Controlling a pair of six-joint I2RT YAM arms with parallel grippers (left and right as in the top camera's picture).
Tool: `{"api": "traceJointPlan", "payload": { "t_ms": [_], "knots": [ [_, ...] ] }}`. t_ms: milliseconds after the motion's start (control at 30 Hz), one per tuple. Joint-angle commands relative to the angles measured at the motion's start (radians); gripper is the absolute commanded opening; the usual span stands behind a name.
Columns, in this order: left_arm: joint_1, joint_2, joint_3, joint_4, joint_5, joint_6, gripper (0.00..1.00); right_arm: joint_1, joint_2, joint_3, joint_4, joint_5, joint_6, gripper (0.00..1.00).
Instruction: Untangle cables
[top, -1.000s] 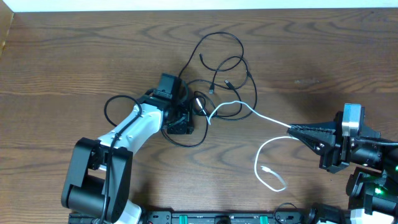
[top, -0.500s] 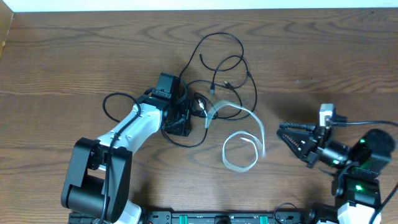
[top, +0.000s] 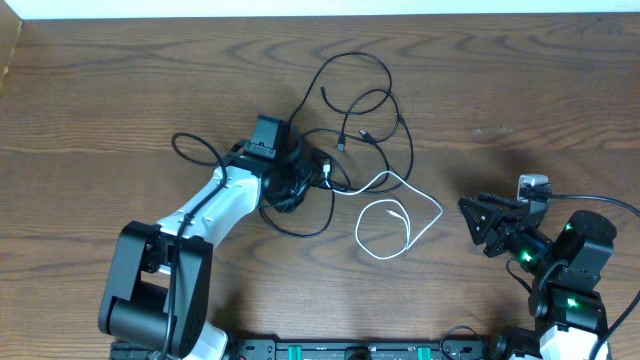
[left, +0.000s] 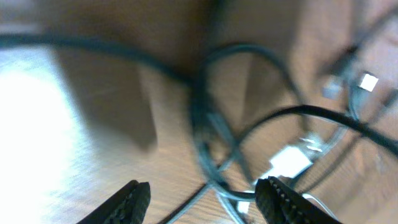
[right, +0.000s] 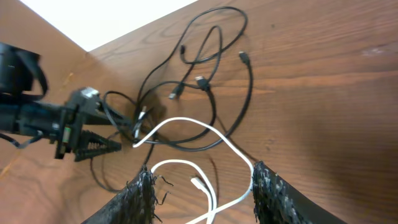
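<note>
- Overhead: the black cables (top: 385, 100) lie knotted near the middle of the table (top: 120, 90). Their loops fan from the knot toward 1 o'clock, and one more loop trails toward 9 o'clock.
- The white cable (top: 425, 200) starts at the knot's 3 o'clock edge, runs toward 3 to 4 o'clock, then curls back into a loop on the 6 o'clock side. Its long axis lies roughly along the 9-to-3 line.
- The left gripper (top: 290, 188) sits on the knot's 9 o'clock side. The right gripper (top: 478, 222) is near the white cable's far bend but not touching it, its fingers aimed toward 9 o'clock.
- Left wrist: the picture is blurred. The left gripper (left: 205, 190) has its fingers spread, with black strands (left: 205, 124) crossing the gap. No clamp on any of them shows. A pale plug end (left: 291, 163) lies toward 4 o'clock.
- Right wrist: the right gripper (right: 202, 180) has its fingers parted and nothing between them is pinched. The white cable (right: 186, 121) lies on the wood beyond and below them, its plug tip inside the loop.
- Step in hand, as I judge it: separating the white cable from the black knot, only partly done, since one end lies at the knot.
- The next move likely needs the left fingers to pin the black bundle while the right takes the white cable near its bend and draws it toward 3 o'clock.
</note>
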Motion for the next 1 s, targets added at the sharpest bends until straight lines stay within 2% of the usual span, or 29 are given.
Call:
{"api": "traceJointPlan", "payload": {
  "t_ms": [0, 67, 200, 300, 433, 567, 700, 733, 800, 833, 967],
  "knots": [
    [-0.027, -0.018, 0.005, 0.054, 0.011, 0.094, 0.59, 0.003, -0.005, 0.007, -0.002, 0.037, -0.021, 0.49],
    [-0.046, -0.018, 0.005, 0.097, -0.055, 0.093, 0.59, 0.003, -0.005, 0.007, -0.003, 0.036, -0.021, 0.5],
    [-0.077, -0.016, 0.005, 0.093, -0.23, 0.093, 0.6, 0.003, -0.005, 0.007, -0.013, 0.036, -0.021, 0.51],
    [-0.092, -0.01, 0.005, 0.092, -0.308, 0.093, 0.6, 0.003, -0.005, 0.007, -0.018, 0.036, -0.021, 0.52],
    [-0.094, -0.005, 0.005, 0.032, -0.42, 0.093, 0.6, 0.003, -0.005, 0.007, -0.018, 0.036, -0.021, 0.52],
    [-0.095, 0.006, 0.005, 0.003, -0.409, 0.097, 0.6, 0.003, -0.005, 0.007, -0.02, 0.036, -0.014, 0.52],
    [-0.095, 0.006, 0.005, 0.075, -0.323, 0.246, 0.59, 0.003, -0.005, 0.007, -0.019, 0.036, -0.013, 0.53],
    [-0.095, 0.006, 0.005, 0.099, -0.307, 0.266, 0.51, 0.003, -0.005, 0.007, -0.021, 0.036, -0.013, 0.52],
    [-0.095, 0.002, 0.005, 0.134, -0.283, 0.264, 0.13, 0.003, -0.005, 0.007, -0.029, 0.036, -0.013, 0.51],
    [-0.095, -0.003, 0.005, 0.135, -0.28, 0.249, 0.08, 0.003, -0.005, 0.007, -0.036, 0.036, -0.014, 0.5],
    [-0.095, -0.017, 0.006, 0.125, -0.253, 0.223, 0.08, 0.003, -0.005, 0.007, -0.055, 0.037, -0.014, 0.5]
  ]
}}
